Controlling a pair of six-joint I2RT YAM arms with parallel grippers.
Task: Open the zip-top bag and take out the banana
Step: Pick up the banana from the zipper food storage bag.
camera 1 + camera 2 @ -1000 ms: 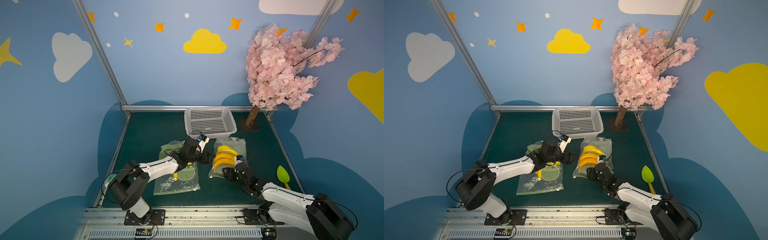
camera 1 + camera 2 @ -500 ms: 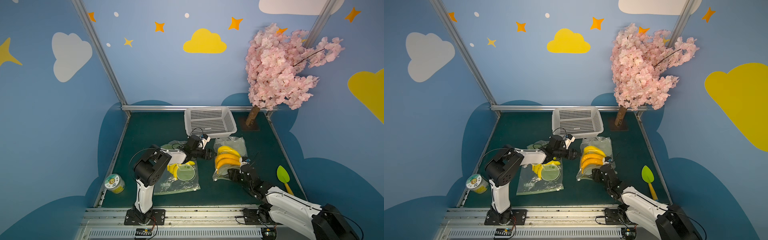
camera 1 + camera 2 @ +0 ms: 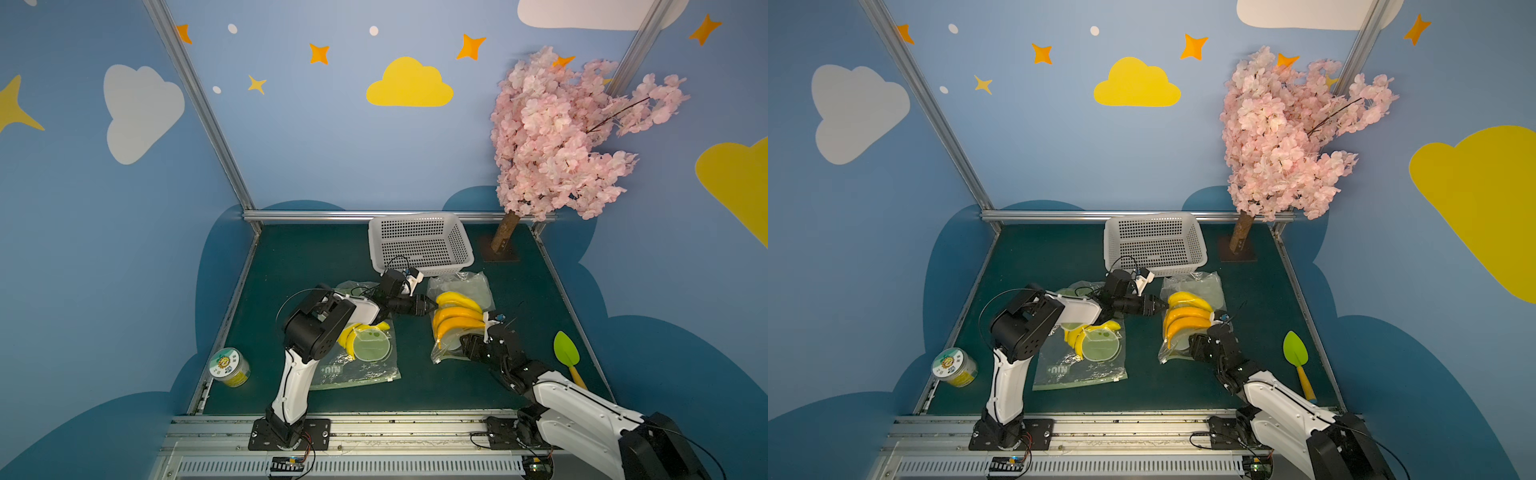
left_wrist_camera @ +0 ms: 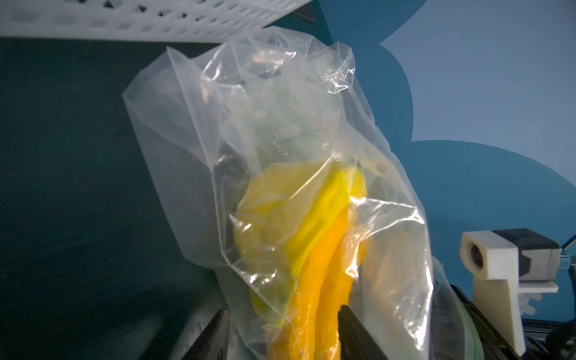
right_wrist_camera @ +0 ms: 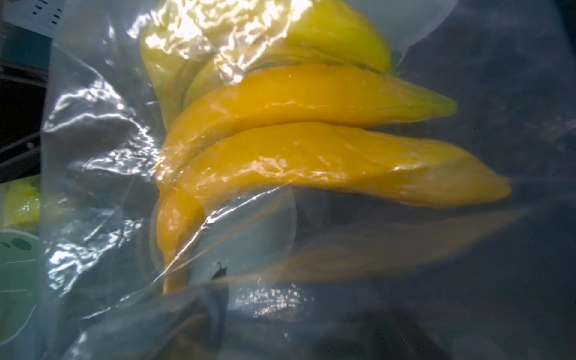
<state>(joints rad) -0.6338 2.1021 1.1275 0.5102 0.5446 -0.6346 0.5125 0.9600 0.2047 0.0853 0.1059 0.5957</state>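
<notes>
Clear zip-top bag [image 3: 461, 286], banana [image 3: 457, 313] inside, is laid between left gripper [image 3: 431, 306] and right gripper [image 3: 465, 345]; grip cannot be told for either. White basket [image 3: 465, 245] is noted just behind, second bag [image 3: 357, 374] beside, partly under left arm [image 3: 357, 309].

white basket [image 3: 419, 245] at back | pink blossom tree [image 3: 557, 137] beside it | green scoop [image 3: 566, 353] | labelled jar [image 3: 230, 368]

White lettering [image 3: 331, 369] on the flat zip-top bag [image 3: 365, 376] lying on the surface looks like "+UIN" in both top views, possibly seen upside down. The round lid label [image 3: 225, 362] of the small jar [image 3: 235, 376] carries print too small to read.
</notes>
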